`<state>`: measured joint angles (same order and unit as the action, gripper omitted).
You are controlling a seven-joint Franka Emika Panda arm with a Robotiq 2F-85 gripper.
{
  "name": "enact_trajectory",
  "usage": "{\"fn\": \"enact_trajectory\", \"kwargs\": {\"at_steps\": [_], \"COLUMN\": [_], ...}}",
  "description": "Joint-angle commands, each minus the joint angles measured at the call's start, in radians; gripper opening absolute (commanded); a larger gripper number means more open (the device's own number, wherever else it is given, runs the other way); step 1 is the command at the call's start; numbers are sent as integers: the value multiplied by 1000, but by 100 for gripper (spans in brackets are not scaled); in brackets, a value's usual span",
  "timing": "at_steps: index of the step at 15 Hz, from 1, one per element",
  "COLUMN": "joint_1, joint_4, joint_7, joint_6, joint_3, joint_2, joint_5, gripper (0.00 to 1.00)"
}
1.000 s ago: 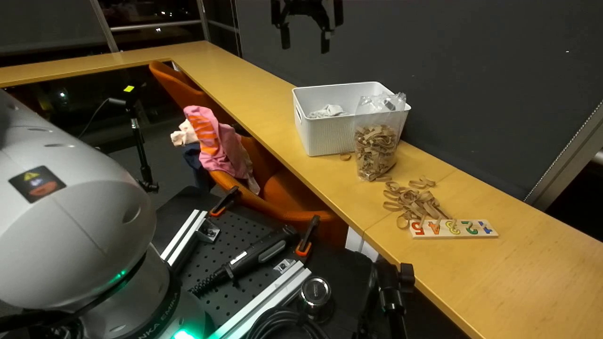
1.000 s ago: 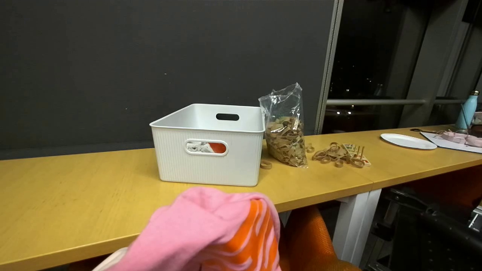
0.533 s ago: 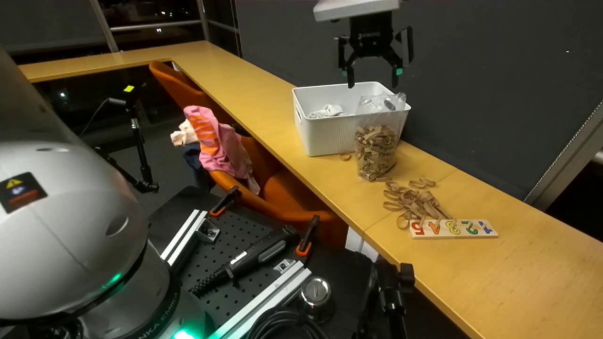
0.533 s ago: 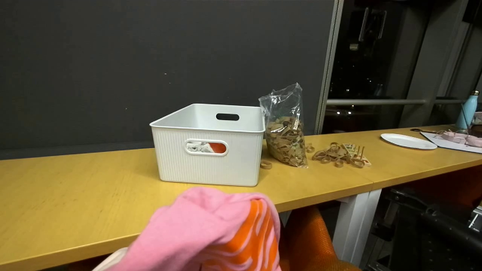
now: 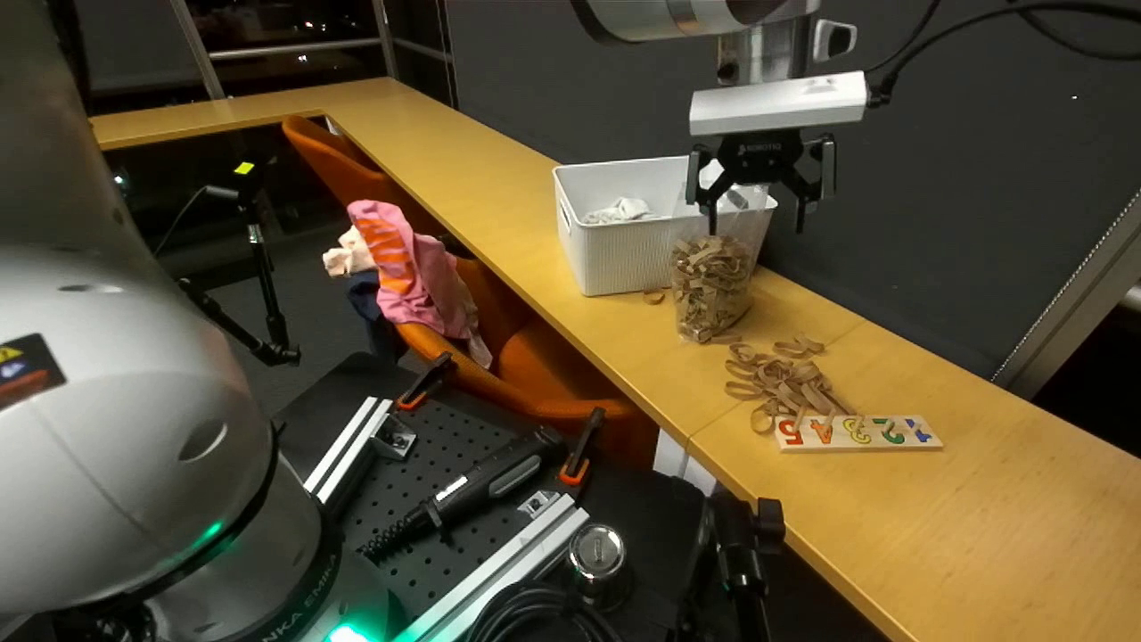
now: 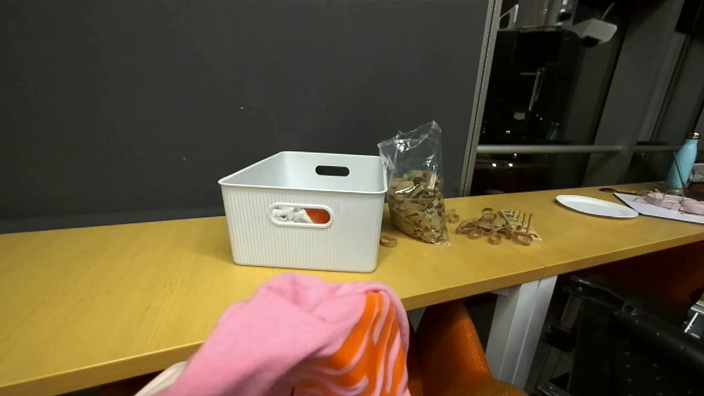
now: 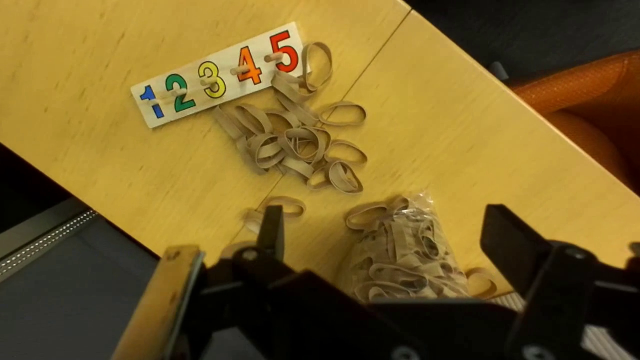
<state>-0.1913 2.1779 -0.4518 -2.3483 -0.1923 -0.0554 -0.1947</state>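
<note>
Bag of rubber bands (image 5: pixel 710 294), clear plastic: in an exterior view I find it standing on the desk (image 5: pixel 998 508), my hand (image 5: pixel 756 223) higher, jaws apart. In an exterior view: bag just beside the white basket (image 6: pixel 302 245). Wrist view: numbered peg board (image 7: pixel 222 84), loose rubber bands (image 7: pixel 305 142) at its edge, bag showing past the parted jaws.

This place looks like an office. A long desk (image 5: pixel 998 508) turns a corner, with orange chairs (image 5: pixel 553 367) along its inside edge. Big dark windows (image 5: pixel 285 20) stand behind its far edge.
</note>
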Motion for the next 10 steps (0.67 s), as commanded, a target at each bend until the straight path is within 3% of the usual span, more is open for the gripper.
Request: {"fn": "enact_trajectory", "kwargs": {"at_steps": [1,5,6,7,10], "joint_1": [-14,-26,-26,-42,-63], "joint_4": [-4,-23,-54,-109,-161], "joint_7": [-32,-67,-17,-54,-57], "joint_6": [-12,-27,-35,2,-47], "joint_3": [1,2,-7,-11,-12], "joint_2": [-21,-59,-80,-121,-192], "joint_5": [9,22,5,38,32], "gripper": [100,100,100,100,100]}}
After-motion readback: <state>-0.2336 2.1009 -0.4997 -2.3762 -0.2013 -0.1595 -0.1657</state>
